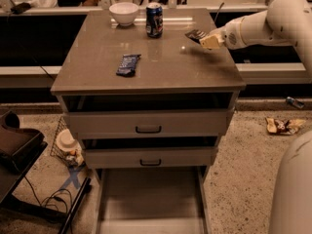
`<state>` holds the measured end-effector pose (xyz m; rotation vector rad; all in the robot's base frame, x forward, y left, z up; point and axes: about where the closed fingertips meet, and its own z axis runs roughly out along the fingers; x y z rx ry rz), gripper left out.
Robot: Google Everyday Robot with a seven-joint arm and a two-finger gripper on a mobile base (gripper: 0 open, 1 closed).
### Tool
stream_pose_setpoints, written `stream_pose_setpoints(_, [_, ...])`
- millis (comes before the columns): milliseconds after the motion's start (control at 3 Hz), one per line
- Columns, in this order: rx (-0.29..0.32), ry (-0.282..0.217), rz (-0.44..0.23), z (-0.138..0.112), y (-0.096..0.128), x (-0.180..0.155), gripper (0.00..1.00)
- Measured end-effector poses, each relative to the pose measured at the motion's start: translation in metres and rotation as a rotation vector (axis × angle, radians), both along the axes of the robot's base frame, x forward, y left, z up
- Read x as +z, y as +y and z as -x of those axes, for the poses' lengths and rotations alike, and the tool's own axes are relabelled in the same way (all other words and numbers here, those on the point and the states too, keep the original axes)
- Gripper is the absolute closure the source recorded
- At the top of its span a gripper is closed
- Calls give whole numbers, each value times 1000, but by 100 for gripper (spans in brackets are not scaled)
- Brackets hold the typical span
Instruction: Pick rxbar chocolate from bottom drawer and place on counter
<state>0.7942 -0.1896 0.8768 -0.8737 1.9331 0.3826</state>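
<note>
On a speckled floor, the glossy grey-beige counter tops a cabinet whose pulled-out bottom drawer is cut off by the lower edge, and above the counter's right rear the white arm's gripper is opening around the small dark rxbar chocolate, its lettering illegible.

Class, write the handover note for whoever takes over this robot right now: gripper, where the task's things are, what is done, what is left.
Gripper: above the counter's right rear, opening around the rxbar chocolate, which sticks out toward the can.
Bottom drawer: pulled open; the bar is not in it.
Done: bar is out of the drawer and up at the counter.
Left: set it down and release. It does not touch the top yet.
Also on the counter: blue wrapped bar, white bowl.
</note>
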Motion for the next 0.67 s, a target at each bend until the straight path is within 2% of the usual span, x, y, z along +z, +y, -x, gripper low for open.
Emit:
stream_pose_setpoints(333, [4, 3, -1, -1, 3, -2, 59])
stream_pose_setpoints(667, [10, 8, -2, -2, 7, -6, 27])
